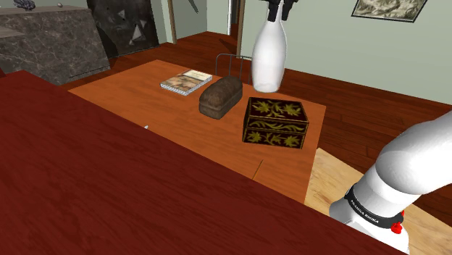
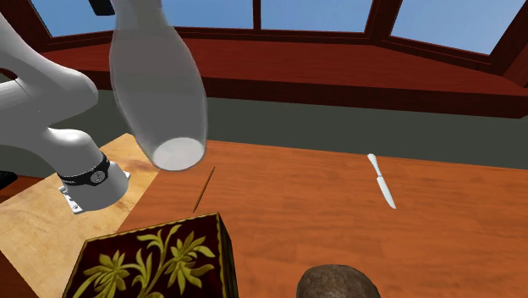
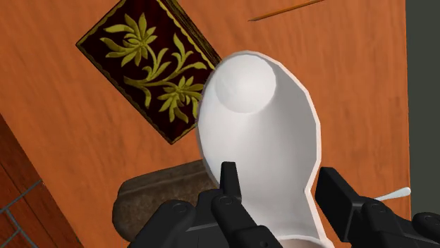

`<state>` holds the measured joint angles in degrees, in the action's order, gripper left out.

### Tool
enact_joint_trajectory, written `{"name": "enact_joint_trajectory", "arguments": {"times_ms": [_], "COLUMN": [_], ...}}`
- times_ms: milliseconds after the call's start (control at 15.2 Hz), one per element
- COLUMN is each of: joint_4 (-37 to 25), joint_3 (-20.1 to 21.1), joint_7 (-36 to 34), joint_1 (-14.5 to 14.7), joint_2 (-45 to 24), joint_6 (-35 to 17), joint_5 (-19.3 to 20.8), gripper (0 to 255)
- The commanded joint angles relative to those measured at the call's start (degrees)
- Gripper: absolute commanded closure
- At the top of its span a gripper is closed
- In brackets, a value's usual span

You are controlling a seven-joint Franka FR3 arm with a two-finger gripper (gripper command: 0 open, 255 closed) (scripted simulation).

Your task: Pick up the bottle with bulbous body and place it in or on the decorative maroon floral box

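White bottle point(image 3: 257, 134) hangs aloft, its neck clamped in the pincer point(image 3: 277, 176), near the floral box point(image 3: 144, 63).

On the tabletop point(image 1: 137, 98) the box point(image 1: 275, 122) sits toward the shoulder view's right, with a loaf point(image 1: 220, 97) just beside it on that view's left and a booklet point(image 1: 186, 82) behind and left of the loaf. The bottle point(image 1: 269, 58) hangs in the pincer point(image 1: 282, 10) above the tabletop, by the box's far edge, clear of it.
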<state>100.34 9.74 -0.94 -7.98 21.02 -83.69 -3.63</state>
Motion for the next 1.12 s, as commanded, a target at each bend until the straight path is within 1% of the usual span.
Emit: {"name": "enact_joint_trajectory", "arguments": {"times_ms": [0, 264, 594, 1056], "joint_4": [-0.9, -3.9, -9.4, -0.7], "joint_3": [-2.1, -6.0, -10.6, -10.6], "joint_7": [2.9, 8.5, 15.3, 15.4], "joint_1": [-0.9, -2.6, -4.9, -4.9], "joint_2": [0.0, -1.6, -4.9, -2.1], "joint_6": [0.9, 2.6, 4.9, -0.9], "joint_5": [0.5, 1.6, 2.7, 2.7], "gripper": [255, 255, 255, 255]}}
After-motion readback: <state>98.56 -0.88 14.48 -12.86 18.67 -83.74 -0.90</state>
